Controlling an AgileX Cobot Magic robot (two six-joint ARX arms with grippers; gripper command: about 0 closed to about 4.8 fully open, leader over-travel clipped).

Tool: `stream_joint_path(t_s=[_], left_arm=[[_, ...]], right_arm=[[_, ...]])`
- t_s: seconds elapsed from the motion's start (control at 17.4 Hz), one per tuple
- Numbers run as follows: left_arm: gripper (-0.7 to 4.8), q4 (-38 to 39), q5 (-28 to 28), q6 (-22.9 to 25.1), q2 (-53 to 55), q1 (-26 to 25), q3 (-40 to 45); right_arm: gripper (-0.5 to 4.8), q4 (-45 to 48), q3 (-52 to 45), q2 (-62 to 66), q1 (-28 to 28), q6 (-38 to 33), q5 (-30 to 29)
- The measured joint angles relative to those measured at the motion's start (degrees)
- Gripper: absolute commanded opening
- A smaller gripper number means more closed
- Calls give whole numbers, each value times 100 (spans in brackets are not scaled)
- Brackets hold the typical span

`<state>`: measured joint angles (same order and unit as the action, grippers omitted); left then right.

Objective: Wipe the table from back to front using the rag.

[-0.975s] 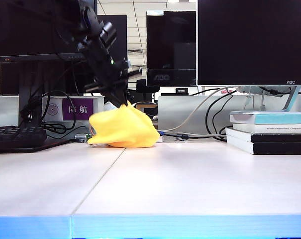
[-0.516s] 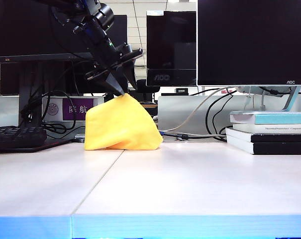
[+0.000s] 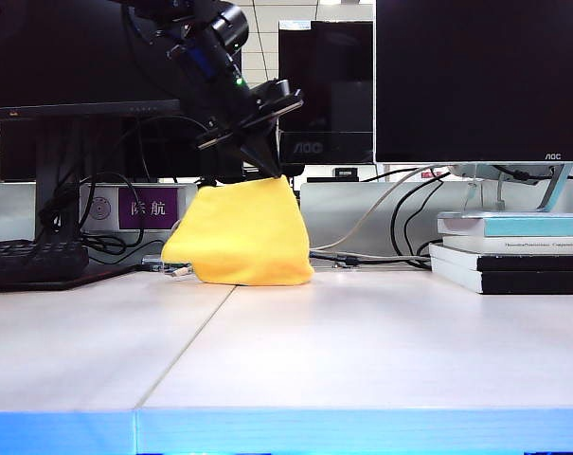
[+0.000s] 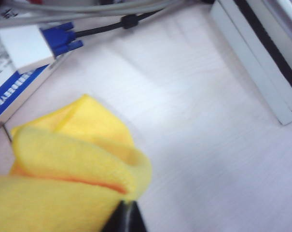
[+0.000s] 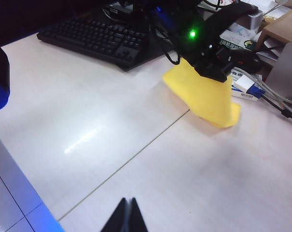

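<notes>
Your table (image 3: pixel 381 351) stretches wide and off-white, with the rag (image 3: pixel 241 234) bunched into a yellow tent at its back, near the cables and left of the stacked books (image 3: pixel 513 251). Your left gripper (image 3: pixel 270 169) pinches the rag's peak with closed jaws, the lower folds resting on the table. Your right gripper (image 5: pixel 127 216) hangs above the near tabletop, jaws pressed together on nothing.
</notes>
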<state>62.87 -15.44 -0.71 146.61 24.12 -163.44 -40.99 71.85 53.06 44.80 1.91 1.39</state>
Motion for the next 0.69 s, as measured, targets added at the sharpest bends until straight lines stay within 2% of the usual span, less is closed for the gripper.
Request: stream_joint_path(t_s=[0.11,0.17,0.23,0.29,0.34,0.46,0.52,0.63,0.69], left_arm=[[427,-2,0,-9,-39,33,0],[461,-4,2,-9,-61,33,0],[461,0,15,-7,-85,35,0],[449,-2,22,-9,-103,35,0],[410,2,44,4,-157,35,0],[-9,4,48,4,-299,37,0],[6,-4,48,11,-387,37,0],[1,-26,66,133,-551,61,-9],[41,-74,57,160,-660,87,-9]], right_arm=[[-5,-2,0,0,0,0,0],[-5,2,0,0,0,0,-2],[-5,-2,-2,0,0,0,0],[-5,2,0,0,0,0,0],[-5,0,-2,0,0,0,0],[-5,0,0,0,0,0,0],[-5,0,0,0,0,0,2],[-5,0,0,0,0,0,0],[-5,0,0,0,0,2,0]])
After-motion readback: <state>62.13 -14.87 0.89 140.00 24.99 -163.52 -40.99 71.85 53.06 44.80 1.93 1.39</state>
